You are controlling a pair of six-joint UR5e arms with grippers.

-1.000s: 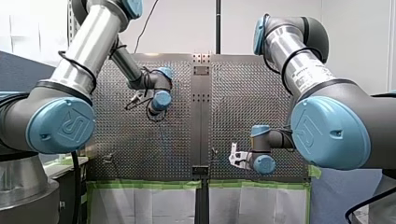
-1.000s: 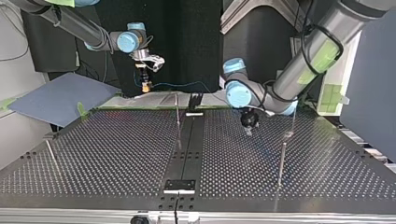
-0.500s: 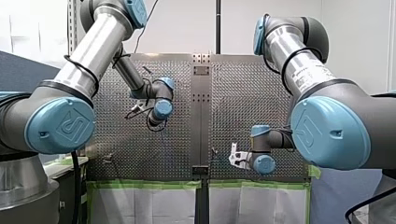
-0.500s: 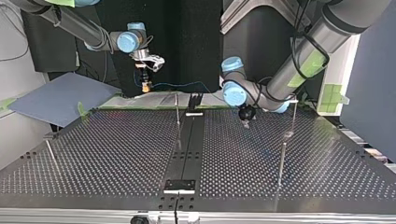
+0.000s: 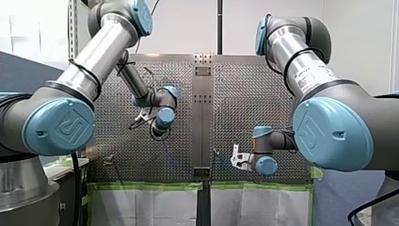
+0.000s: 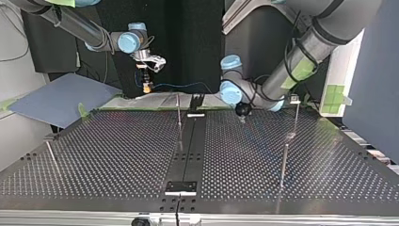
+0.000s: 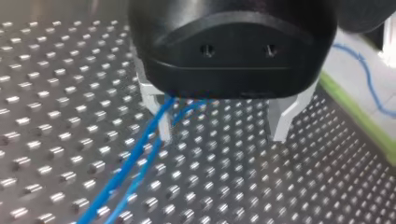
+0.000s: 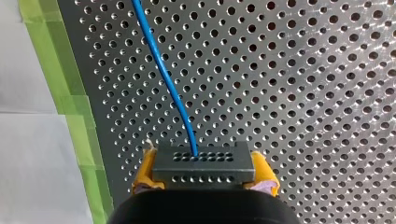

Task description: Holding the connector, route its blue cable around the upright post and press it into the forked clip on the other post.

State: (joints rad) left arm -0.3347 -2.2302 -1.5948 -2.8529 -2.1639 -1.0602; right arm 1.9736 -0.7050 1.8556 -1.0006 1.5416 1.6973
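Connector [image 8: 203, 163]: a dark block with rows of small holes. The right wrist view shows it clamped between the yellow pads [image 8: 142, 172] of my right gripper [image 8: 204, 170]. In the top view it is only a small yellowish spot [image 6: 147, 87] held above the far edge of the surface, at that view's left.
Blue cable [image 8: 163, 74]: leaves one hole in the connector's face and runs ahead of the fingers over the perforated surface [image 8: 303, 93]. The top view shows it trailing [image 6: 183, 86] from the connector toward the middle, a run the right wrist view does not show.
My right gripper's fingers: closed on the connector from both sides. The front view shows only this gripper's pale bracket [image 5: 236, 160], not the grip.
My left gripper [image 7: 222, 135]: black body, metal fingers [image 7: 282, 116] spread apart with nothing clamped between them, low over the surface.
Cable at my left gripper: two blue lines run out from under the body, just beside one finger. Whether the second line is a reflection cannot be told. The top view does not resolve the cable at this gripper [image 6: 243, 115].
Centre post [image 6: 179, 110]: upright, near the far edge, between the two grippers in the top view.
Right-hand post [image 6: 296, 117]: upright, with a small fitting at its head [image 6: 295, 98]. Its shape cannot be made out.
Green tape [image 8: 70, 93]: borders the surface beside my right gripper.
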